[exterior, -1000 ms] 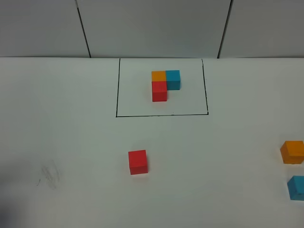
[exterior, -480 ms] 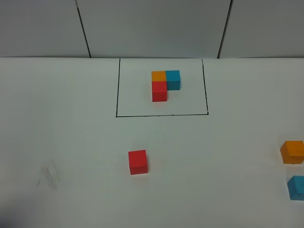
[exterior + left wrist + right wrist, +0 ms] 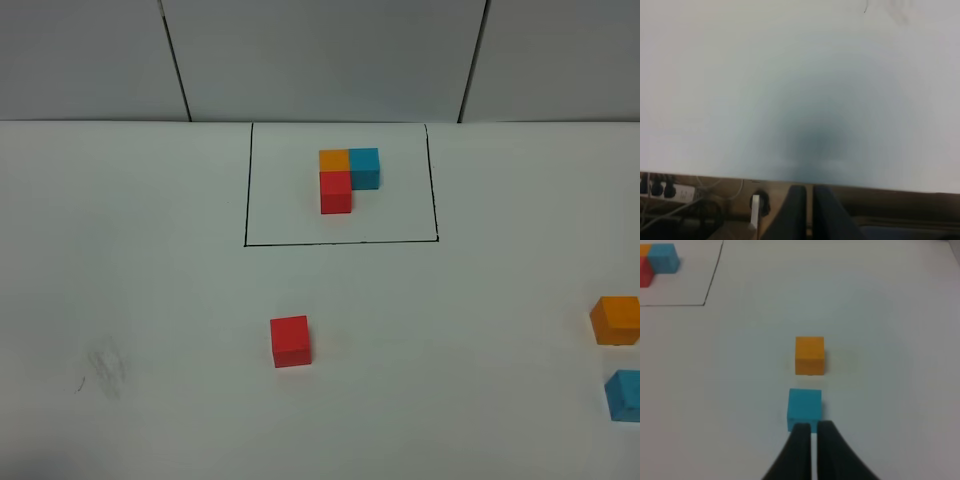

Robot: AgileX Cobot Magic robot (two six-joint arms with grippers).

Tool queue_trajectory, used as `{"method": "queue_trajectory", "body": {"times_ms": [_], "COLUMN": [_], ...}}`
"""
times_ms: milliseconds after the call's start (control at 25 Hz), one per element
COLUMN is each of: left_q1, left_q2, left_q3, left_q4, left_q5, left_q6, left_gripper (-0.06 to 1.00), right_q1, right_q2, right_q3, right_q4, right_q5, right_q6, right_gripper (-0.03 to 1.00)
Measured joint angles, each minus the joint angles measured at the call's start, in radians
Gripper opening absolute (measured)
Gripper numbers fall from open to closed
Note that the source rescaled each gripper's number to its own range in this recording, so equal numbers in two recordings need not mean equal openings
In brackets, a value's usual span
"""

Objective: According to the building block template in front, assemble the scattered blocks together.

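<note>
My left gripper [image 3: 810,190] sits clenched on nothing over the near edge of the plain white table [image 3: 150,260]. That view is soft, but its dark fingers [image 3: 796,200] look pressed together. My right gripper [image 3: 813,426] is likewise clenched and empty. Its tips are well above and short of the small teal-blue cube [image 3: 804,407], not touching it. The small orange cube [image 3: 809,354] lies just beyond, apart. From the high camera, the small red cube [image 3: 290,340] rests alone mid-table, with the other two off toward its three o'clock. At its twelve o'clock, the L-shaped orange, blue and red template [image 3: 347,175] stands inside the thin black drawn rectangle [image 3: 246,190].
</note>
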Motion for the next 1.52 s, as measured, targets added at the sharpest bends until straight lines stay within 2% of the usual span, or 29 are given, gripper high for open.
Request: {"method": "queue_trajectory", "body": {"times_ms": [280,1200,1520], "left_q1": [-0.074,-0.079,-0.088], "left_q2": [-0.008,-0.016,-0.121], "left_q3": [0.001,0.002,0.002], "left_q4": [-0.023,-0.023,-0.023], "left_q5": [0.0,0.0,0.001], "left_q6": [0.027,0.029,0.03], "left_gripper": [0.0,0.0,0.0], "right_q1": [0.0,0.0,0.0], "right_q2": [0.0,0.0,0.0], "right_q3": [0.0,0.0,0.0], "right_q4": [0.0,0.0,0.0], "right_q5": [0.0,0.0,0.0], "right_q6": [0.0,0.0,-0.001], "right_gripper": [0.0,0.0,0.0]}}
